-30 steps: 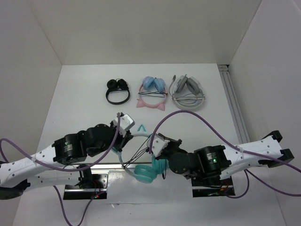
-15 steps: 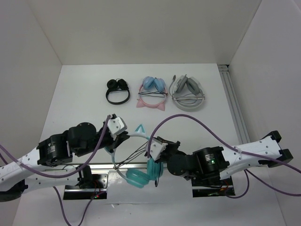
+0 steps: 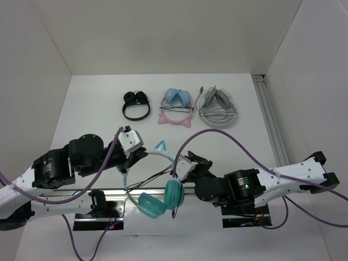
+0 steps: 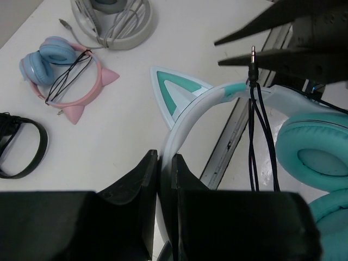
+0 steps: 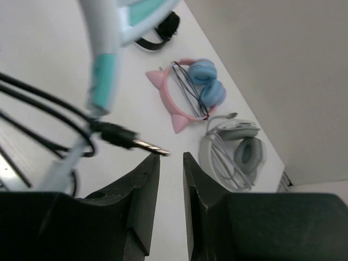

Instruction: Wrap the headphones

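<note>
White walls [image 3: 163, 38] box in the white worktop [image 3: 98, 109] on three sides, and a metal rail [image 3: 269, 114] runs along its right. The headphones [image 3: 151, 205] are near the front edge between the arms. The left end effector [image 4: 165, 163] pinches their headband. The right end effector [image 5: 168, 160] has its fingers nearly together at the cable plug [image 5: 133, 142]; I cannot tell whether it grips. At the back lie a black pair [image 3: 136, 106], a pink pair [image 3: 176, 107] and a grey pair [image 3: 217, 107].

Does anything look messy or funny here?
Yes. The teal headphones at the near edge look untidy: their black cable runs in loose strands across the band, and its plug sticks out in the air.
</note>
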Available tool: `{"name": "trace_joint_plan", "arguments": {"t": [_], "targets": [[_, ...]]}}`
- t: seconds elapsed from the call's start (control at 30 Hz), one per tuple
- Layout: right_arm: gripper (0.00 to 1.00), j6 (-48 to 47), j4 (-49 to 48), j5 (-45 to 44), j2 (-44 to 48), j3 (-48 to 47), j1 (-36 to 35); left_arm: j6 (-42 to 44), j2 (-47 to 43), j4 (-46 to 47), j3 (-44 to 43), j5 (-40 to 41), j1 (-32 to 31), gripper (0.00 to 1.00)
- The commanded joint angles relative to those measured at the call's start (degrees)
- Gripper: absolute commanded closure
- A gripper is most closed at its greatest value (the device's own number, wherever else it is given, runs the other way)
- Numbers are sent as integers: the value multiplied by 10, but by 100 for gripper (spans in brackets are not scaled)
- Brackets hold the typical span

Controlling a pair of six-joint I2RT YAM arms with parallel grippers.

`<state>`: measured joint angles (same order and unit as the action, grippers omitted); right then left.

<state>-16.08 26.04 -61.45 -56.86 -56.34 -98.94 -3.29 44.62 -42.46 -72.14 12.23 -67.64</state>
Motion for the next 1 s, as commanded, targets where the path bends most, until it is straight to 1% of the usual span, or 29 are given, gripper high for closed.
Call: {"name": "trace_joint_plan", "arguments": {"t": [0.0,0.07,0.1,0.13,0.27,0.37,0.4,0.43,0.47,0.5,0.53,0.57,0.6,0.67,0.73,0.8,0.87,0.9,0.93,0.97], "targets": [[68,-7,2,-63,28,7,7,-30,-1,21,-36,-33,-4,100],[66,-7,2,-58,28,2,7,-35,5,21,-36,-33,-4,100],[62,-7,2,-58,28,2,7,-41,5,21,-36,-33,-4,100],[60,-7,2,-58,28,2,7,-41,10,21,-36,-27,-4,100],[60,-2,2,-63,28,2,7,-55,22,21,-36,-12,-4,100],[51,11,15,-89,28,2,7,-61,30,8,-42,18,-4,100],[51,24,15,-113,33,2,7,-69,37,-1,-42,37,-4,100],[49,31,21,-126,39,-10,7,-77,45,-6,-42,45,-4,100],[41,39,26,-133,53,-17,7,-82,45,-6,-42,56,-4,100],[37,53,26,-140,62,-25,7,-90,45,-6,-35,76,-4,100],[29,54,21,-147,72,-37,7,-101,45,-6,-30,82,-4,100],[17,54,14,-154,82,-37,7,-106,45,-6,-25,89,-4,100],[10,54,-8,-166,97,-37,7,-114,45,2,-13,102,-4,100],[7,54,-28,-212,103,-37,7,-125,45,19,2,126,-4,100],[7,70,-34,-247,103,-42,7,-133,45,40,31,161,-4,100],[6,84,-28,-261,97,-48,7,-142,45,52,47,170,24,100],[6,123,-3,-261,91,-64,7,-159,40,75,74,164,60,100],[6,134,8,-254,90,-64,7,-160,40,83,82,150,107,100],[6,149,23,-247,83,-71,7,-174,33,92,101,126,132,100],[6,156,30,-247,75,-71,7,-174,33,102,110,118,158,100]]}}
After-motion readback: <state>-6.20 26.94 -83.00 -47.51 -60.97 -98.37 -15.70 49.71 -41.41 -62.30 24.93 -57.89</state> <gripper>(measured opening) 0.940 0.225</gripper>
